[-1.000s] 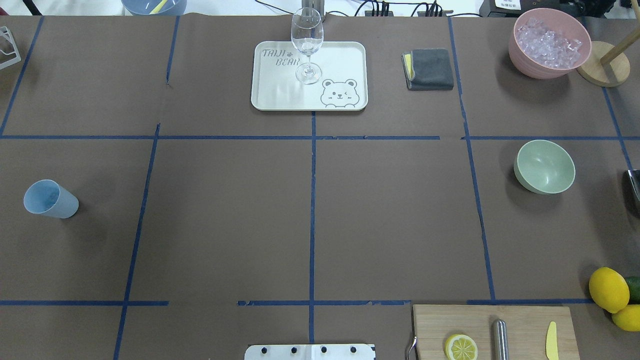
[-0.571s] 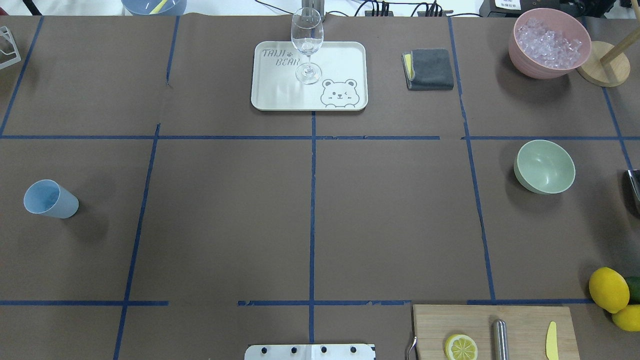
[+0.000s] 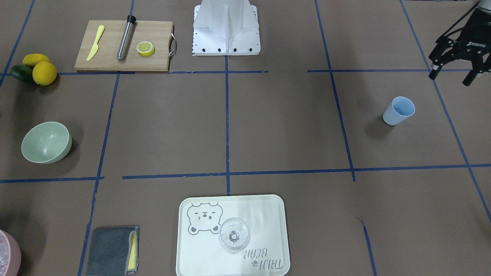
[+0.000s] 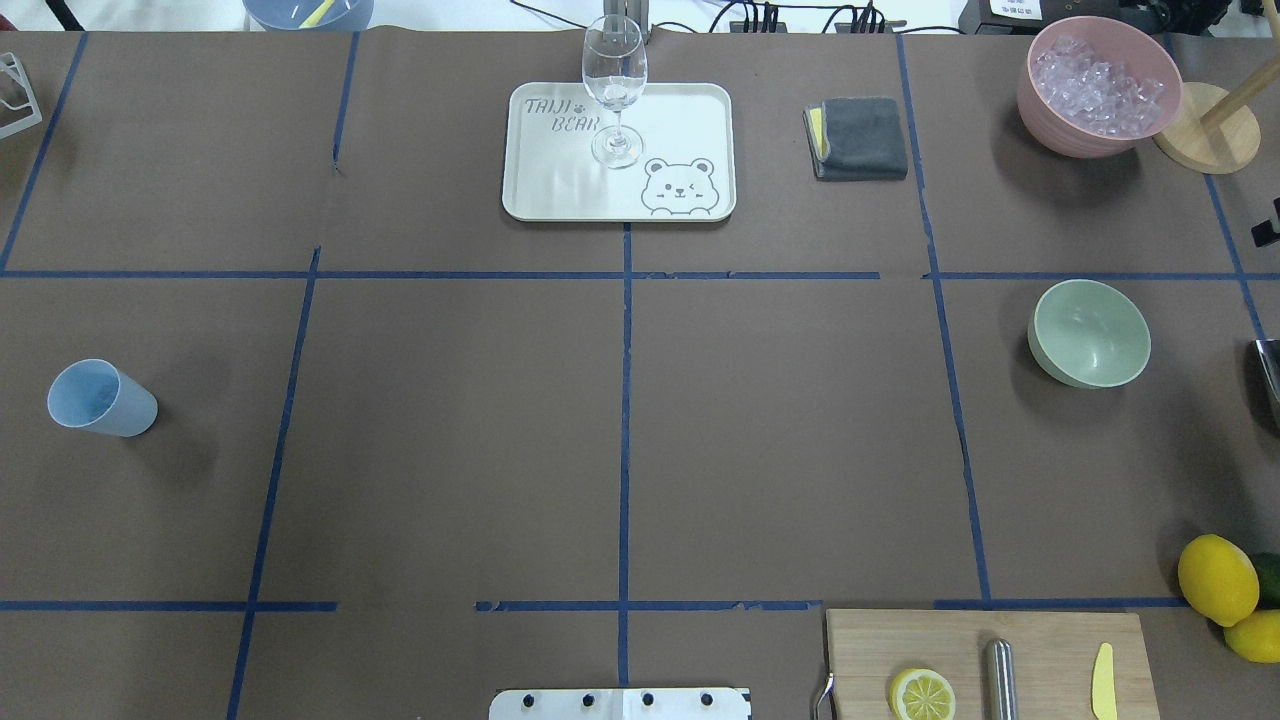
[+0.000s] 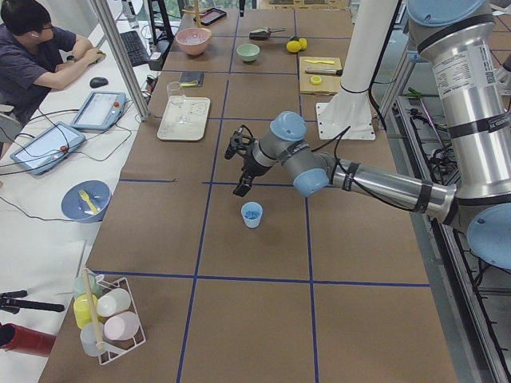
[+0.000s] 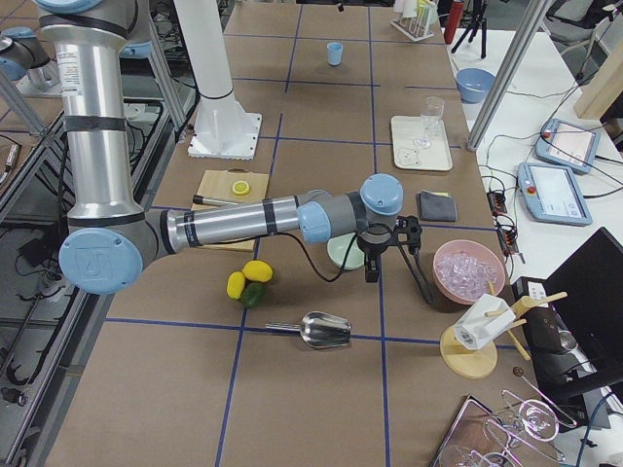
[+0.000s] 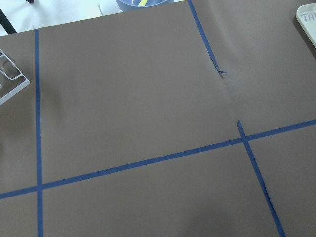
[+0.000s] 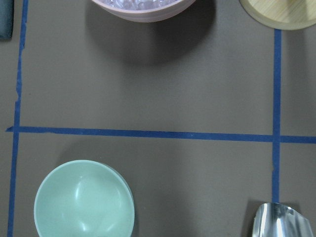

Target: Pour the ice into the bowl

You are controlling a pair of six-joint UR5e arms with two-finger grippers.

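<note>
"Where is the pale green, round, smooth bowl (image 4: 1090, 333)?"

"On the brown counter (image 4: 450, 450), toward the robot's right end, past a blue tape line (image 4: 953, 400). Wide bare room lies between it and the light blue plastic cup (image 4: 100, 398)."

"And the jaws?"

"The left jaws hang wide apart near the cup, holding nothing. The right jaws hang between the green bowl and the pink round bowl (image 4: 1098, 85), wide apart too."

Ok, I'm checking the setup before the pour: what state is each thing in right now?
sage-green bowl: upright, empty.
pink bowl: filled with whitish ice pieces.
light blue cup: upright, contents unclear.
wine glass: upright on the tray, empty.
left gripper: open, holding nothing.
right gripper: open, holding nothing.
</note>
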